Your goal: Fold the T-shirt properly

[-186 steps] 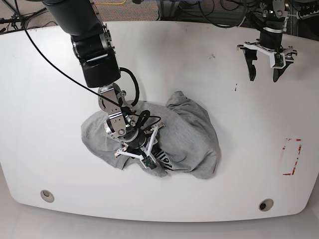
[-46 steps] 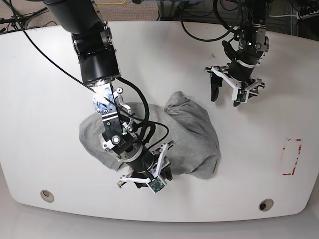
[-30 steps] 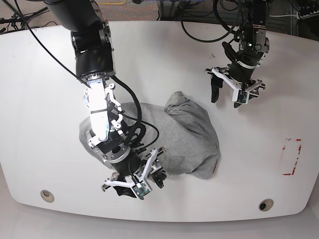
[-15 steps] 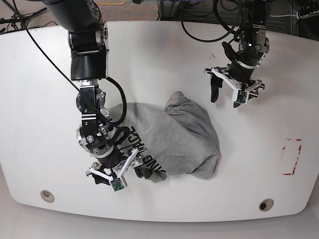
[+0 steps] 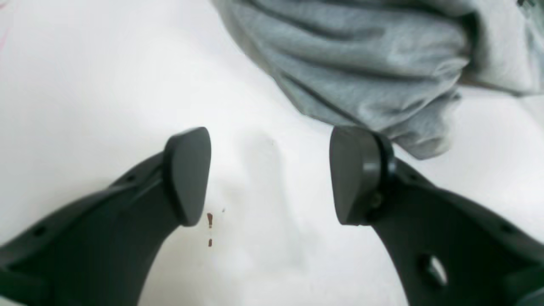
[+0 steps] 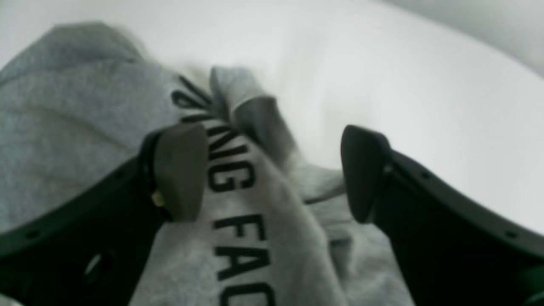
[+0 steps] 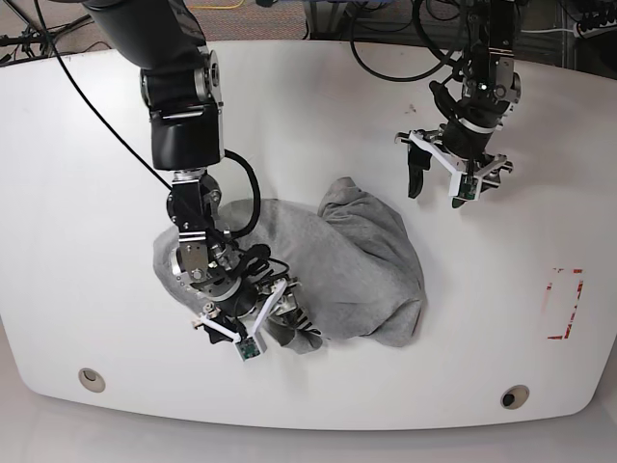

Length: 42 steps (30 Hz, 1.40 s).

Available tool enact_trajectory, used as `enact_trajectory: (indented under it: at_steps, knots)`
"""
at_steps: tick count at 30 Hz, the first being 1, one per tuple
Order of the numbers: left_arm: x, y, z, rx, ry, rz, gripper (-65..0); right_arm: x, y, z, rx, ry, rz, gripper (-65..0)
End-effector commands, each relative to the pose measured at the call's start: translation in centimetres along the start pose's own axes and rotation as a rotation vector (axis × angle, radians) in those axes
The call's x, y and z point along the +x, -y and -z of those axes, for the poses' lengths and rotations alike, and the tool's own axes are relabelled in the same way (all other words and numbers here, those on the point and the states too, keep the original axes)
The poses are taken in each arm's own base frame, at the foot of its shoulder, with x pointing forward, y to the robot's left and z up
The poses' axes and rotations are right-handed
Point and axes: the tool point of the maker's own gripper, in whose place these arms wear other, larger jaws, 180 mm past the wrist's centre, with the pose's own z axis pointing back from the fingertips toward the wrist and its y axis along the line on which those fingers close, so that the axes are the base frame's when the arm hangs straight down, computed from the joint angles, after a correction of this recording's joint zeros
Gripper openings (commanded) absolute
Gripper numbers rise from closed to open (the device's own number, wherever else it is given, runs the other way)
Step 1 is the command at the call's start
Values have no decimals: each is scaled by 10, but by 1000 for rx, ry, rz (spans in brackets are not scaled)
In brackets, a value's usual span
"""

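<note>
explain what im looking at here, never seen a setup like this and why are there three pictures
This is a robot with two arms working over a white table. One picture is taken from above and shows the whole scene. The other two come from small cameras mounted on each wrist, looking out between that arm's two dark fingers.

On the table lies a crumpled grey T-shirt with black lettering, meant to be folded. The right gripper is in the air above the printed part, open, not closed on it. The left gripper is open over bare table beside the shirt's edge, holding nothing.
</note>
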Motion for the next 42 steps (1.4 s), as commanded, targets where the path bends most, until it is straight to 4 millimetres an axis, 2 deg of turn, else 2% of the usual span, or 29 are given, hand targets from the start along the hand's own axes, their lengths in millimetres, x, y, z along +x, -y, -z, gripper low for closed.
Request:
enact_trajectory:
  at_steps: [1,12,20,26,28,34,42]
  knots:
    - [13,-1,-2,1,48,5,-242,33,2,2,7,92,-4,-175]
    - [14,-4,-4,8,52,7,-241,21,-2,13,25,94,5,-175]
    - [12,-4,-3,7,45,9,-245,12,9,13,1,86,12,-177]
    - [12,-5,-3,8,46,10,-244,14,13,14,-6,96,17,-187]
    - [15,-4,-2,8,52,12,-245,12,20,19,-7,85,22,-226]
    - [16,-4,-2,7,55,11,-246,5,24,23,-11,58,27,-286]
    - [15,-5,-2,9,50,13,-246,-7,32,30,-20,6,11,-315]
